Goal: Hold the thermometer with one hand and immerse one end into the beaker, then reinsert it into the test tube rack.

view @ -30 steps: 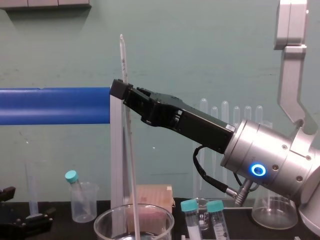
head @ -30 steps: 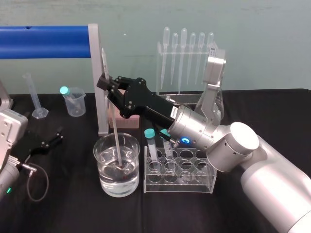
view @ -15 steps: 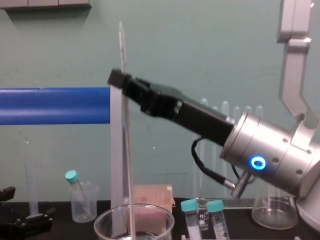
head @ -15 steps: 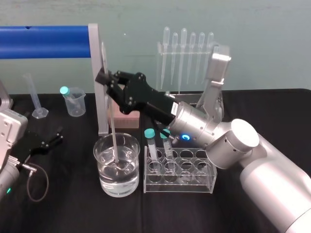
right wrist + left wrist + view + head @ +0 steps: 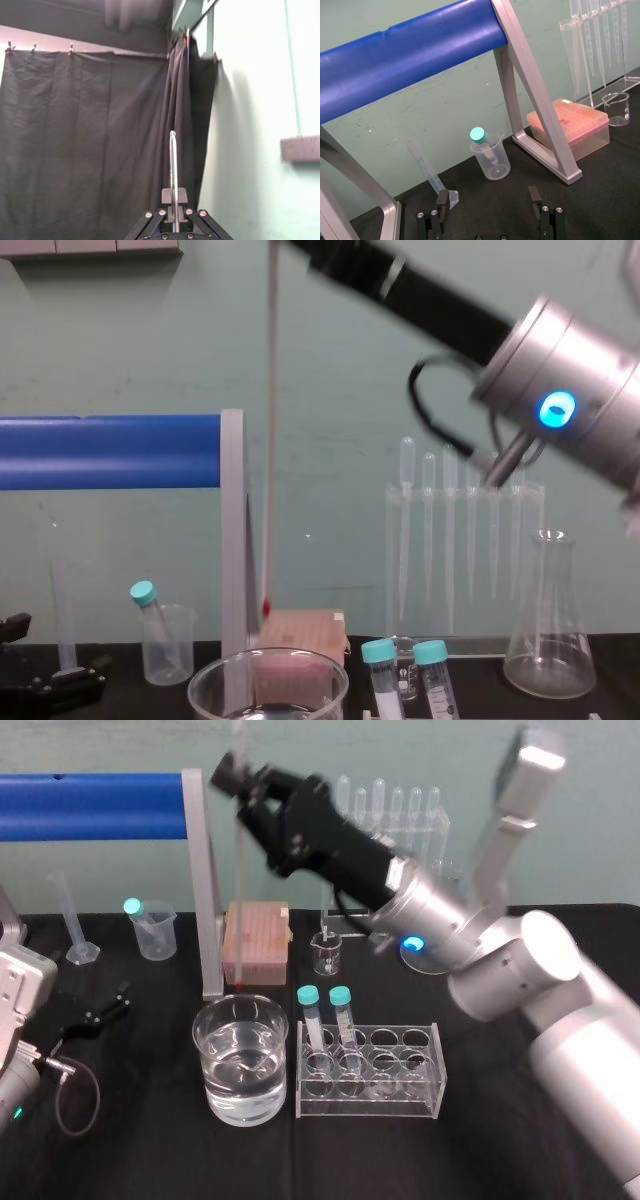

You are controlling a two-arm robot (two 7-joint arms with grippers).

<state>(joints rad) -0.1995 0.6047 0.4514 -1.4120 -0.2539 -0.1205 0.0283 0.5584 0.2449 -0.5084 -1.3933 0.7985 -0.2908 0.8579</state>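
White thermometer [image 5: 240,870]: hangs near-upright over the beaker [image 5: 213,1065], red tip clear of the water [image 5: 240,1082], high enough, it seems, to pass the glass edge.
Right gripper [image 5: 233,768]: clamped on the thermometer's upper part, high above the beaker.
Test tube rack [image 5: 425,1098]: just right of the beaker; two capped tubes [image 5: 309,1010] fill the holes nearest it.
Obstacle: grey frame post [image 5: 206,890], just behind the beaker, close beside the thermometer.
Left gripper [image 5: 489,200]: fingers apart, idle on the worktop [image 5: 150,1150], left of the beaker.

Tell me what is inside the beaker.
Only clear water in the beaker, about half full. The thermometer, in the right gripper, hangs with its red tip above the rim, not inside. Nothing covers the interior.
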